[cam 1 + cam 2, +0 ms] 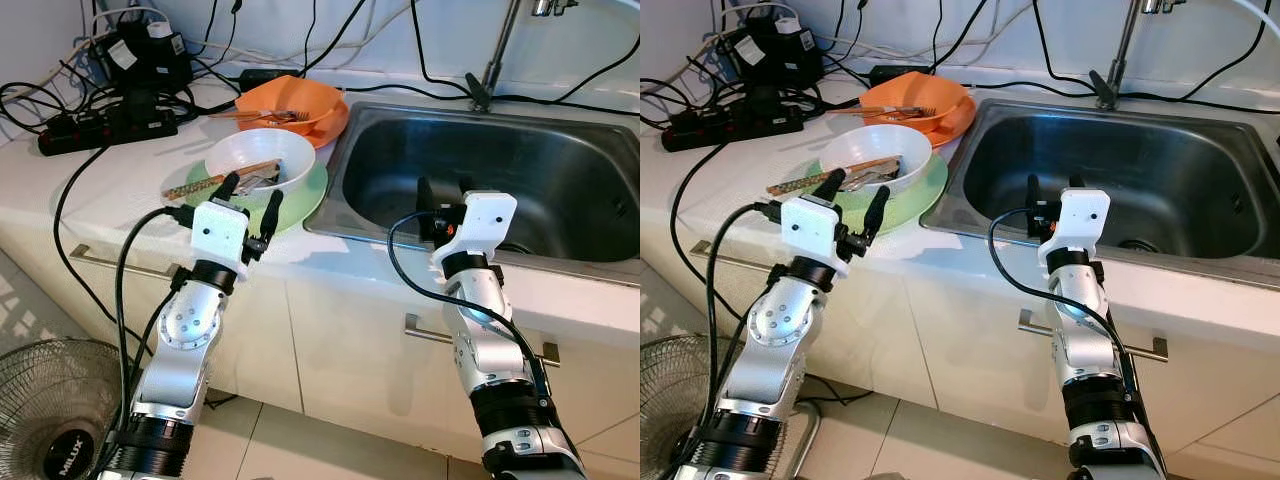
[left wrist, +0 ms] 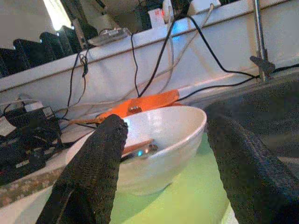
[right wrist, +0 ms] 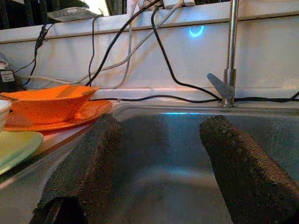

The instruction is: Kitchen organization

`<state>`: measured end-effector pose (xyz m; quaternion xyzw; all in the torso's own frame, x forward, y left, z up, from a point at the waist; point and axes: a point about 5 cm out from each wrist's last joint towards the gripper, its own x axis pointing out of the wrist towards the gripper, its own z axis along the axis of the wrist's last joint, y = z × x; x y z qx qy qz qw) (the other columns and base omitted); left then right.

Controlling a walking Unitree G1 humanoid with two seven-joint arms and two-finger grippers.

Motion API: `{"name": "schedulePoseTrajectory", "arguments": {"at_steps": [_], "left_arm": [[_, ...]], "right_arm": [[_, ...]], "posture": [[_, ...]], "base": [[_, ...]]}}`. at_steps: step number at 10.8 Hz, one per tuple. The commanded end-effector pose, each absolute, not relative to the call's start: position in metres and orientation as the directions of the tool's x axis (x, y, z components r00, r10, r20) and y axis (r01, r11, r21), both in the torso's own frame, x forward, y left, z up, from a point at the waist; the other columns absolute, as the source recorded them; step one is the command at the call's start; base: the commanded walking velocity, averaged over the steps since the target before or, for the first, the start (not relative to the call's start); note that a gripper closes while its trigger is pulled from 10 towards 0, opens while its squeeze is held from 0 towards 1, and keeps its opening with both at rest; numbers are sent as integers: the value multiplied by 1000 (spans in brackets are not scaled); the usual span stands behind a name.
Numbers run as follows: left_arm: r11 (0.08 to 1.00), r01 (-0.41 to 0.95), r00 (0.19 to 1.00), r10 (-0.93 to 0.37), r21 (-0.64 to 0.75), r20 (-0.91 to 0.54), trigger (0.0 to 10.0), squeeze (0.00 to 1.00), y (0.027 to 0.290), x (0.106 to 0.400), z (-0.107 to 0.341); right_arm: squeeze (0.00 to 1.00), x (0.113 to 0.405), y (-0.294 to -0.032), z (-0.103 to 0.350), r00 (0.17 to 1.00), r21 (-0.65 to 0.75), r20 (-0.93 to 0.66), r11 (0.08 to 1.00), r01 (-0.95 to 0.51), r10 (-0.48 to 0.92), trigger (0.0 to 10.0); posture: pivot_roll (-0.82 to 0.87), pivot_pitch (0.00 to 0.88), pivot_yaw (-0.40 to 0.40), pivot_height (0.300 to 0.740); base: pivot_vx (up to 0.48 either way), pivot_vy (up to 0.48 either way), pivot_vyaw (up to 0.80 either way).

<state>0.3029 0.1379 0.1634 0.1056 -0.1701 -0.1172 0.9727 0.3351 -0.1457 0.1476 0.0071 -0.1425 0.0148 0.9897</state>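
A white bowl (image 1: 262, 160) holding chopsticks (image 1: 215, 180) and metal cutlery sits on a light green plate (image 1: 306, 197) on the counter, left of the steel sink (image 1: 490, 170). Behind it an orange bowl (image 1: 296, 103) with a fork rests on an orange plate. My left gripper (image 1: 249, 196) is open at the near rim of the green plate, fingers pointing at the white bowl (image 2: 163, 140). My right gripper (image 1: 442, 193) is open and empty over the sink's near edge, pointing into the basin (image 3: 177, 154).
A black power strip (image 1: 105, 125) with adapters and many cables crowds the counter's back left. The tap (image 1: 500, 50) rises behind the sink. A floor fan (image 1: 50, 410) stands low on the left, below the cabinet fronts and drawer handles.
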Motion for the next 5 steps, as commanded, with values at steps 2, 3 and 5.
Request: {"name": "schedulePoseTrajectory", "arguments": {"at_steps": [2, 3, 5], "left_arm": [[955, 155, 933, -225, 251, 279, 10000, 0, 148, 306, 159], [956, 140, 936, -213, 258, 280, 10000, 0, 151, 307, 160], [957, 110, 938, -189, 269, 289, 10000, 0, 156, 311, 164]], "right_arm": [[0, 338, -145, 156, 950, 19, 312, 999, -32, 25, 10000], [0, 338, -145, 156, 950, 20, 312, 999, -32, 24, 10000], [0, 338, -145, 156, 950, 21, 312, 999, -30, 22, 10000]], "posture": [[60, 0, 46, 740], [60, 0, 46, 740], [59, 0, 49, 740]], "base": [[0, 0, 0], [0, 0, 0], [0, 0, 0]]}}
